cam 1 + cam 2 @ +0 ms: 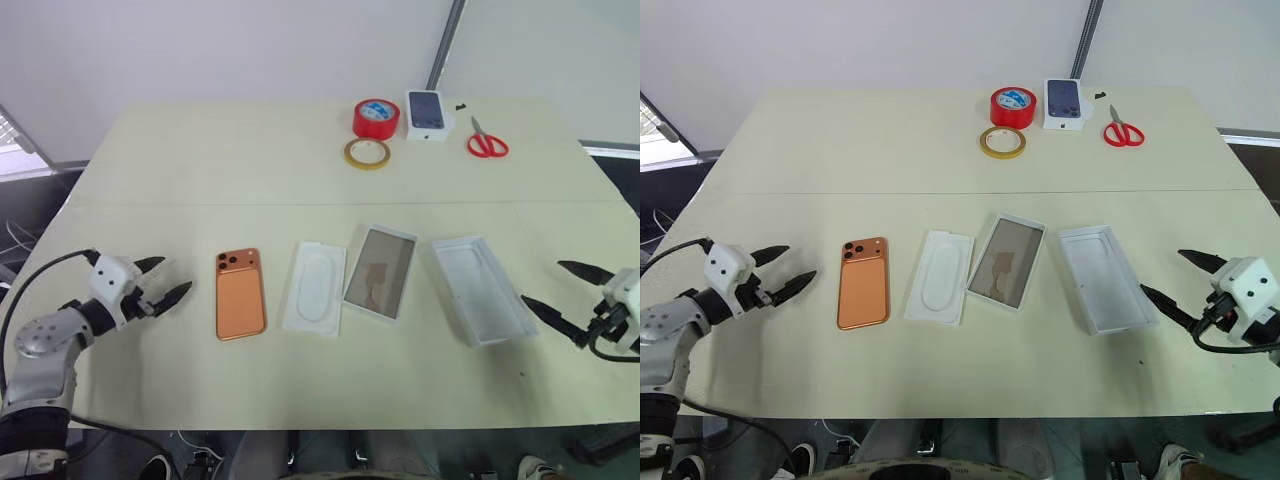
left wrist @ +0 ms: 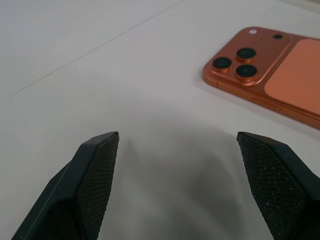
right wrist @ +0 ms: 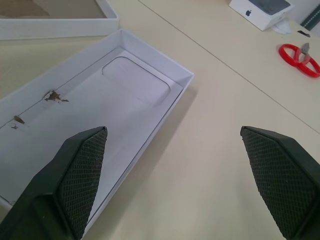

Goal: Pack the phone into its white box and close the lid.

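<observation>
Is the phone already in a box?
No, the phone lies back-up on the bare table, apart from the white tray beside it.

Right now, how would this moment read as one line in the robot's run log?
stage: not started | phone: on table, untouched | white box: empty | lid: off | left gripper: open, beside phone | right gripper: open, beside lid

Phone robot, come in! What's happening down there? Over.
Left gripper open, empty, beside the phone. Right gripper open, empty, near the lid. Phone flat on the table, not yet in the white box. Nothing between them.
</observation>
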Robot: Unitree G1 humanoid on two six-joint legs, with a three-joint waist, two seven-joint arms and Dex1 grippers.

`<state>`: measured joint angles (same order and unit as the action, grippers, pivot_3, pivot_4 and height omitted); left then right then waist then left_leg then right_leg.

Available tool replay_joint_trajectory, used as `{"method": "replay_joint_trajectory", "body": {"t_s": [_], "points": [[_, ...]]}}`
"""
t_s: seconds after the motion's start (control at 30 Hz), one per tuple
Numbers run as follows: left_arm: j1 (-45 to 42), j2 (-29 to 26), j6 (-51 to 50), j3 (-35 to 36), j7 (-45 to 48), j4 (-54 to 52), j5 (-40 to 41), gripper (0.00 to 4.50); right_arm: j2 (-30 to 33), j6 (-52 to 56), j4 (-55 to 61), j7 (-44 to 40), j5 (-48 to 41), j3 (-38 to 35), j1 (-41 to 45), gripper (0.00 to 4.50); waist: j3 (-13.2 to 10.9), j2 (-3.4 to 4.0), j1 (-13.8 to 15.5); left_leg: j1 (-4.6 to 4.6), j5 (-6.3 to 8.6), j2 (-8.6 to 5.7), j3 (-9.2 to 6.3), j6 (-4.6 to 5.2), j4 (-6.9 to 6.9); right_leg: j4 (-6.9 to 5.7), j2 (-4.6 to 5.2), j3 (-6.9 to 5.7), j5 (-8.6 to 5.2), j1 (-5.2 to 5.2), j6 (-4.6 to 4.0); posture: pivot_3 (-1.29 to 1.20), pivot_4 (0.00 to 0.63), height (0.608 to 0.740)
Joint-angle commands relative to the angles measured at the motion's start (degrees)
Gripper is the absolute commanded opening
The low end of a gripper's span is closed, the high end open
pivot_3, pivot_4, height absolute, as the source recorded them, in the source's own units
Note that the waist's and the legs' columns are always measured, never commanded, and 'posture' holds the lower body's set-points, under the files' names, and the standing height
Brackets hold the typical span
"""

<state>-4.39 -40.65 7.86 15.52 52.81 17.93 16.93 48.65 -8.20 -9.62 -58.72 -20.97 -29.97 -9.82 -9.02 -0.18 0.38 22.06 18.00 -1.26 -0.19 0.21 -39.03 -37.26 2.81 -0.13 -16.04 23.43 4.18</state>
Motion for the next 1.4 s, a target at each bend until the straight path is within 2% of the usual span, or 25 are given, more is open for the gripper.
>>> {"method": "replay_joint_trajectory", "body": {"t_s": [0.03,0.3,0.5,0.63,0.77,0.93,1.03,1.2,1.3,1.4], "points": [[-0.4,-1.1,-0.2,2.1,0.1,-2.3,1.7,3.95,1.7,-0.4,-0.3,-0.1,-0.4,-1.6,1.0,4.46,0.0,0.0,0.0,0.0,0.0,0.0,0.0,0.0,0.0,0.0,0.0,0.0,0.0,0.0,0.0,0.0,0.15,0.74],[0.5,-1.4,0.7,-0.3,-1.2,-6.4,-1.8,3.95,1.3,-1.0,-0.7,-0.1,1.1,0.2,2.6,4.46,0.0,0.0,0.0,0.0,0.0,0.0,0.0,0.0,0.0,0.0,0.0,0.0,0.0,0.0,0.0,0.0,0.15,0.74],[1.3,-0.9,0.1,0.8,3.8,-9.3,3.6,3.95,1.3,-1.1,-0.9,-0.3,1.7,0.8,3.4,4.46,0.0,0.02,0.0,0.0,0.0,0.0,0.0,0.0,0.01,0.0,0.0,0.0,0.0,0.0,0.0,0.0,0.15,0.74],[0.6,-1.4,0.9,0.9,4.1,-8.6,3.6,3.95,1.3,-1.0,-0.7,-0.5,1.9,1.1,3.6,4.46,0.0,0.02,0.0,0.0,0.0,0.0,0.0,0.0,0.0,0.01,0.0,0.0,0.0,0.0,0.0,0.0,0.15,0.74],[-0.8,-1.2,-2.9,-0.1,2.3,-9.2,3.3,3.95,1.3,-0.4,0.5,-0.5,1.9,2.1,4.2,4.46,0.0,0.02,0.0,0.0,0.0,0.0,0.0,0.0,0.0,0.0,0.0,0.0,0.0,0.0,0.0,0.0,0.15,0.74],[-1.9,-1.8,-13.5,-3.5,0.4,-15.2,2.5,3.95,1.3,1.7,6.5,-0.6,1.3,5.5,6.2,4.46,0.0,0.02,-0.2,0.0,0.0,0.0,0.0,0.0,0.0,0.0,0.0,0.0,0.0,0.0,0.0,0.0,0.15,0.74],[-2.6,-1.6,-22.7,-5.1,1.0,-20.7,6.9,3.95,1.2,3.5,11.4,-1.2,1.0,8.8,7.8,4.46,0.0,0.03,-0.3,0.0,0.0,0.0,0.0,0.0,0.0,-0.03,-0.01,0.0,0.0,0.0,0.0,0.0,0.15,0.74],[-8.5,-0.5,-50.8,-7.4,-4.5,-31.2,19.5,3.95,-0.1,6.0,19.2,-2.3,0.6,16.1,12.0,4.46,0.0,0.02,0.0,0.03,0.0,-0.01,-0.01,0.0,-0.06,-0.04,-0.01,-0.01,0.0,0.0,0.01,0.0,0.15,0.74],[-13.4,1.1,-63.7,-7.9,-7.8,-31.8,25.6,3.95,-1.2,6.6,21.0,-2.2,1.3,19.8,14.7,4.46,0.0,0.01,0.2,0.04,0.0,-0.02,-0.02,0.0,-0.08,-0.04,-0.01,-0.01,0.01,0.0,0.02,0.0,0.15,0.74],[-18.9,3.6,-76.4,-8.8,-12.1,-26.9,28.1,3.95,-2.3,6.9,22.9,-2.5,2.3,24.0,16.4,4.46,0.0,-0.02,0.2,0.04,-0.01,-0.03,-0.03,0.0,-0.1,-0.07,-0.06,-0.01,0.01,0.01,0.02,0.0,0.15,0.74]]}}
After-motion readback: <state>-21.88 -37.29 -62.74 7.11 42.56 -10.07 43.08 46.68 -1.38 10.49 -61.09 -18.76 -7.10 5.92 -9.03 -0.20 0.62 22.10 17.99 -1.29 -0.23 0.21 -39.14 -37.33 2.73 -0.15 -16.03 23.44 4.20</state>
